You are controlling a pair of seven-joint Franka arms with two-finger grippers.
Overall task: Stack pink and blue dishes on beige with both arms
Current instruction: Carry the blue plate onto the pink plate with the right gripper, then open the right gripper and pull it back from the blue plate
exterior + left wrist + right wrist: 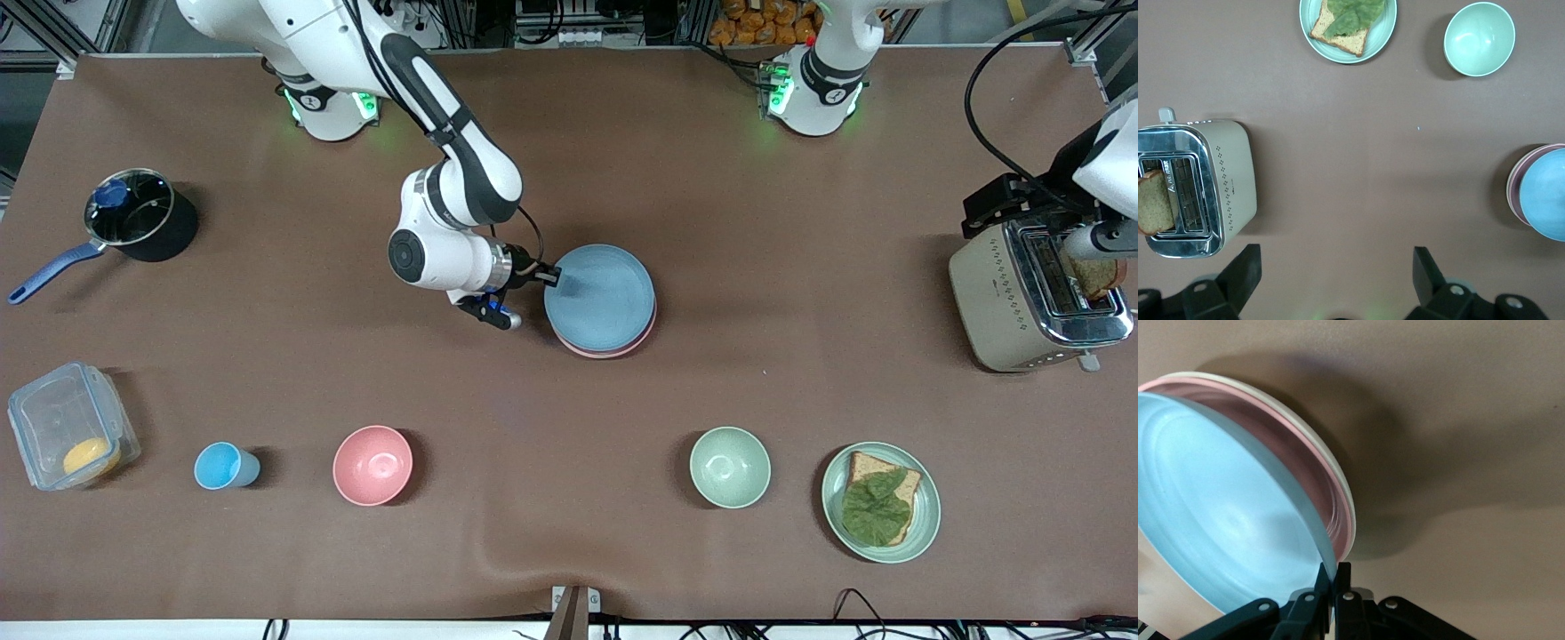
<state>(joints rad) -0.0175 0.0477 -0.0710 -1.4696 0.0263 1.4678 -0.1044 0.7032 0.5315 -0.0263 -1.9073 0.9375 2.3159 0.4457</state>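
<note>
The light blue plate point(605, 298) lies over the pale pink plate point(622, 348) at mid-table, shifted a little off it. In the right wrist view the blue plate point(1225, 513) tilts, its held edge raised above the pink plate point(1308, 447). Under the pink plate a cream-beige rim point(1345, 490) shows; in the front view the beige plate is hidden. My right gripper point(551, 276) point(1336, 568) is shut on the blue plate's rim, at the edge toward the right arm's end. My left gripper point(1336, 255) hangs open and empty, high over bare table between the toaster and the plates.
A toaster point(1022, 293) with a bread slice stands at the left arm's end. Along the near edge are a clear box point(67, 422), a blue cup point(222, 466), a pink bowl point(372, 465), a green bowl point(730, 467) and a green plate point(925, 524) with bread and lettuce. A saucepan point(142, 218) sits at the right arm's end.
</note>
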